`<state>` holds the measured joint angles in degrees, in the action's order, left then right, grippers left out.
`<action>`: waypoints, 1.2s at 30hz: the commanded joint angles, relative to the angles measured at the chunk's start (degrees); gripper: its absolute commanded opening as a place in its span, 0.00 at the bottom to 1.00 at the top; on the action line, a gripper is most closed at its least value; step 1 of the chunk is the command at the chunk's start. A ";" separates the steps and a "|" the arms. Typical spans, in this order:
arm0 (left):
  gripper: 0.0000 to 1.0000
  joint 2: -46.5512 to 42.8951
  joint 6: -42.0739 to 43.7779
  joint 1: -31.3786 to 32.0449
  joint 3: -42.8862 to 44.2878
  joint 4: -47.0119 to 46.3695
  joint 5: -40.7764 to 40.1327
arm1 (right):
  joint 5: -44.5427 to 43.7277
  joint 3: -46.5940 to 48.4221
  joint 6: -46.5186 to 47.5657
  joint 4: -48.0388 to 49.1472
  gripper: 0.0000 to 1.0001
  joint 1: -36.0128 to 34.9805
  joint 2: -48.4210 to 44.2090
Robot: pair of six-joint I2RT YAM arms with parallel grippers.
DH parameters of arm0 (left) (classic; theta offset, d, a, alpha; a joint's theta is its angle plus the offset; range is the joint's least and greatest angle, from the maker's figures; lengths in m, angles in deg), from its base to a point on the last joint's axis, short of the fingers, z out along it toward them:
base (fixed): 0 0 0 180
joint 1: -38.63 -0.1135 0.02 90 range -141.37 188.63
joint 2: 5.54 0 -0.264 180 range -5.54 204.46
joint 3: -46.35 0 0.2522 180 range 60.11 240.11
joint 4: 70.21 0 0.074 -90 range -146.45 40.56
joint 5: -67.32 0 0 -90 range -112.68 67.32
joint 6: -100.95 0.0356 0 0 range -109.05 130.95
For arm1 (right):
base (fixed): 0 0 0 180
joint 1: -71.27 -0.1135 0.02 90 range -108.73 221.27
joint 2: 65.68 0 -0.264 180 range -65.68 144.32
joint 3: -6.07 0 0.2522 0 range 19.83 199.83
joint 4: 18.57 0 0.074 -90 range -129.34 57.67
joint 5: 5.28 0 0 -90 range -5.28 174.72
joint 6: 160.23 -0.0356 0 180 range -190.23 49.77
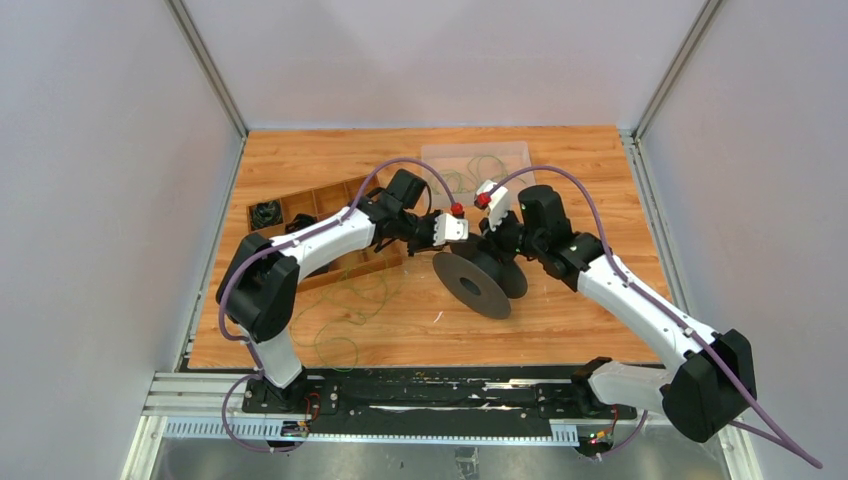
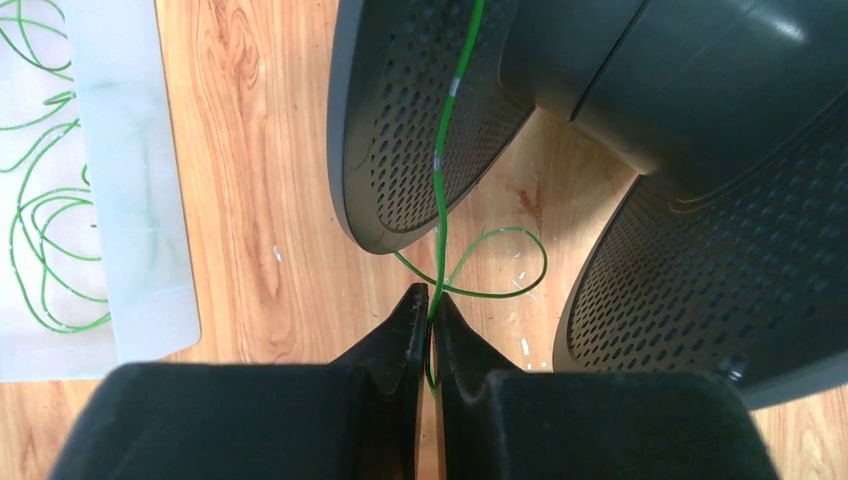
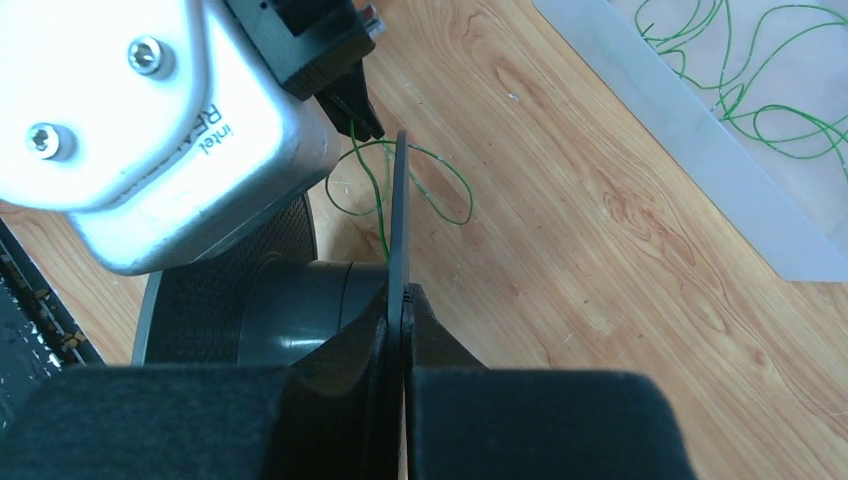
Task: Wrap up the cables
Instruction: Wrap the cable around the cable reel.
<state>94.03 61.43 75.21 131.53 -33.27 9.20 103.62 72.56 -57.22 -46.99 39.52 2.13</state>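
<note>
The left gripper (image 2: 432, 298) is pinched shut on one green cable (image 2: 443, 170). The cable runs up from the fingertips across a perforated flange of the spool (image 2: 400, 120) and curls into a small loop on the table (image 1: 560, 320) beside them. The right gripper (image 3: 403, 300) is clamped on the thin rim of a spool flange. More cables (image 1: 470, 178) lie in the clear tray (image 1: 512, 152) beyond the arms. Others sprawl in loose loops by the left arm.
</note>
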 commanded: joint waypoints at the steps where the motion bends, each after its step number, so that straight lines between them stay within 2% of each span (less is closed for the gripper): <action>1: 0.11 -1.85 -2.23 0.25 -0.84 -2.61 0.03 | 2.54 2.20 -2.27 1.83 0.01 1.25 -1.32; 7: 0.16 -1.94 -6.60 -0.24 -0.37 -3.99 -1.08 | 2.28 4.98 -3.22 0.55 0.01 2.69 -1.02; 13: 0.20 -2.10 -12.37 -3.33 -0.20 -6.52 2.26 | 7.44 8.71 -3.52 -2.25 0.01 6.30 -0.92; 23: 0.22 -2.84 -28.15 -8.75 -2.86 -18.25 8.55 | 8.87 16.94 -8.03 -5.19 0.01 10.24 0.44; 32: 0.23 -1.54 -35.65 -9.06 -2.52 -23.68 11.84 | 10.95 25.05 -12.41 -7.25 0.01 12.31 2.60; 36: 0.19 -2.23 -40.62 -9.36 -4.16 -28.65 12.34 | 11.22 29.14 -13.42 -10.03 0.01 13.53 3.50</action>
<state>92.81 27.14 66.18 129.41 -55.17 19.23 112.86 96.63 -67.64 -55.71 51.26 5.32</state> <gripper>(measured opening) 0.206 0.025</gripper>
